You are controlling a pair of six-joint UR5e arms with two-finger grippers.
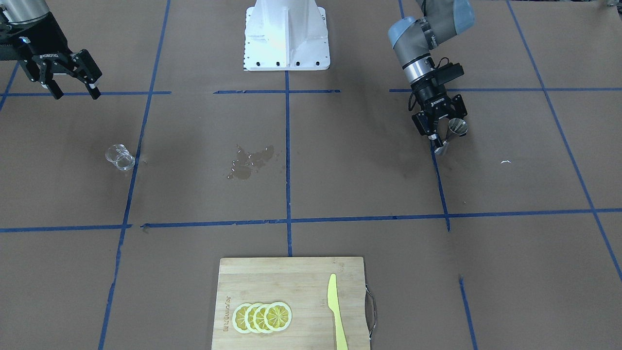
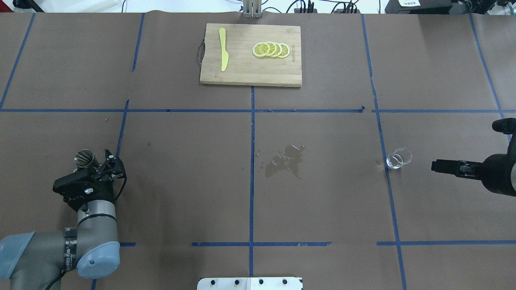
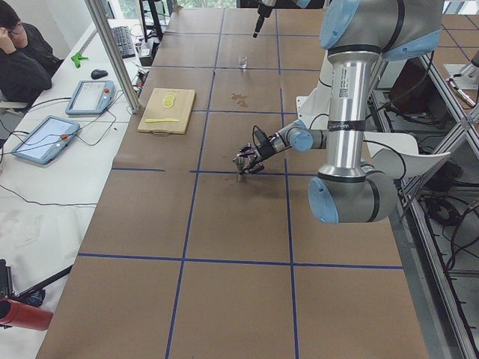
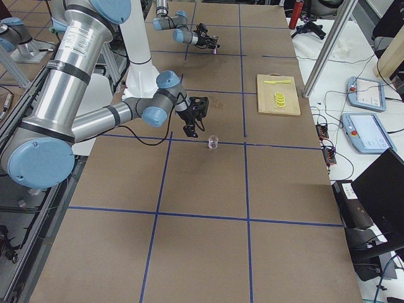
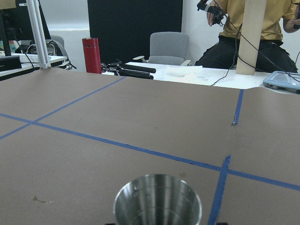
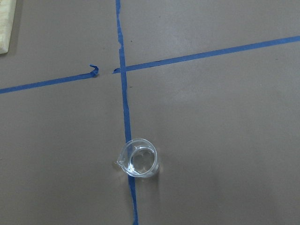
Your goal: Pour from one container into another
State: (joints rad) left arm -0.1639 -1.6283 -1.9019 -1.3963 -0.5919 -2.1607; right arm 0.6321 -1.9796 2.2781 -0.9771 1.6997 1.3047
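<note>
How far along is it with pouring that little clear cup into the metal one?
Done: the left jaws hold the metal measure. In hand: nothing more; the right jaws hang open, apart from the clear cup standing on the table. Left: grasping the cup and pouring. A wet patch lies mid-table, cause unknown.

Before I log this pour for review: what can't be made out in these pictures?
- Liquid level in the clear cup: right wrist view, glass too transparent.
- Lower half of the steel jigger: left wrist view, cut off by the bottom edge.
- Fingers of the left gripper: overhead view, partly hidden under its own body.
- Cup's markings: too small everywhere.
</note>
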